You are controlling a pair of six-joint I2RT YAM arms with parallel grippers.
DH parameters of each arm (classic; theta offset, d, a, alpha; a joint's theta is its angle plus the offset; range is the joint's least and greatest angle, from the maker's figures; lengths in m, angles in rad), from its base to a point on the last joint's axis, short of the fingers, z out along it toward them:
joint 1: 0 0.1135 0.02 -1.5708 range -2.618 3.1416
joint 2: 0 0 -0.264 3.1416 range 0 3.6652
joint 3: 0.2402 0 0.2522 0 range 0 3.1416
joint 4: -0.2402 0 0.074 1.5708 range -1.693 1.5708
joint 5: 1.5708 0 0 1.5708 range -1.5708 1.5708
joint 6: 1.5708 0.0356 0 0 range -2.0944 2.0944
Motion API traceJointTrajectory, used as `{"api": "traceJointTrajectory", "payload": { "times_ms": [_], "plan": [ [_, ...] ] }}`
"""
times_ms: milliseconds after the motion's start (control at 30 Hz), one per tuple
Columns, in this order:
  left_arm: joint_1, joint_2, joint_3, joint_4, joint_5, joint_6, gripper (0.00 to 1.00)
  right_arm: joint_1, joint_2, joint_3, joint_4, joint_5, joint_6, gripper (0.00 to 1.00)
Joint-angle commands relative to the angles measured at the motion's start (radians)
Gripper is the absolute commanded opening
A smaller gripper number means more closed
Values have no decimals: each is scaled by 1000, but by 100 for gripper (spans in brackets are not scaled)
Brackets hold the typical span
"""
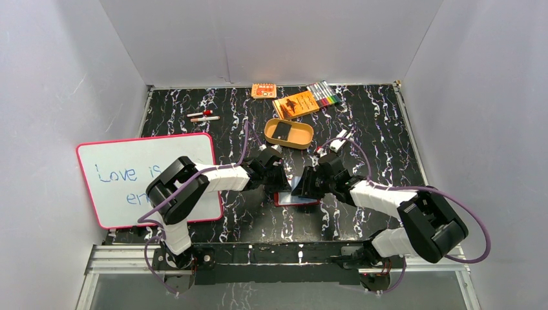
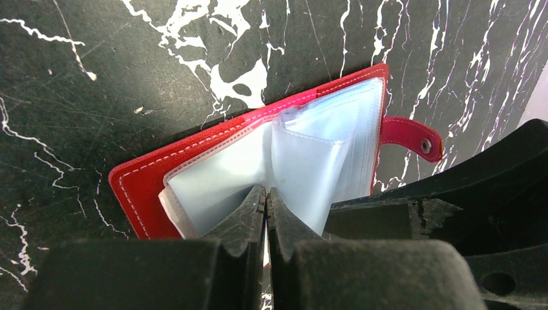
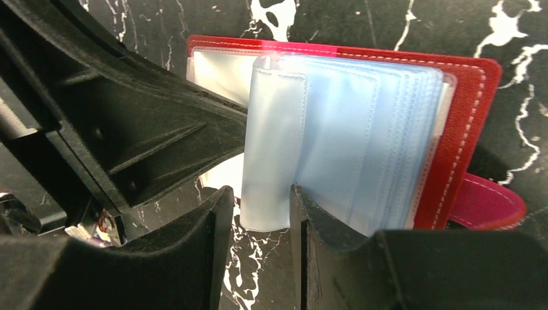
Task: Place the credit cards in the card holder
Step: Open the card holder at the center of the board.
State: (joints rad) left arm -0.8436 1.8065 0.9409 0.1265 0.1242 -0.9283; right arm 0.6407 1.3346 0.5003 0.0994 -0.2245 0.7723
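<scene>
Tan tray (image 1: 302,137), dark card (image 1: 280,132) inside

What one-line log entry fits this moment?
card holder: lying open | left pincer: shut, tips at sleeves | right pincer: open, straddling one sleeve | credit card: in tray

The whiteboard (image 1: 123,174) at the left of the scene is carrying handwritten blue lettering. The upper line is reading "Love is". The lower line is beginning with what looks like "en"; the left arm (image 1: 194,184) is covering the rest of it, so the word cannot be completed. The small orange packet (image 1: 263,90) at the far edge and the larger orange packet (image 1: 297,104) near it are both showing dark print, but it is appearing too small to read from the top view. Nothing legible is appearing in either wrist view.
</scene>
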Motion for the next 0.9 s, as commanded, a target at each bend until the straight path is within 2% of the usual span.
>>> {"api": "traceJointTrajectory", "payload": {
  "times_ms": [0, 500, 867],
  "plan": [
    [12, -13, -32, -103, -53, 13, 0, -1, 10, -3, 88, -59, -13, 44],
    [32, -87, 0, -188, -96, 21, 3, -1, 47, 13, 122, -91, -53, 39],
    [46, -181, 53, -252, -106, 42, 16, 34, 54, 59, 133, -101, -98, 45]
  ]
}}
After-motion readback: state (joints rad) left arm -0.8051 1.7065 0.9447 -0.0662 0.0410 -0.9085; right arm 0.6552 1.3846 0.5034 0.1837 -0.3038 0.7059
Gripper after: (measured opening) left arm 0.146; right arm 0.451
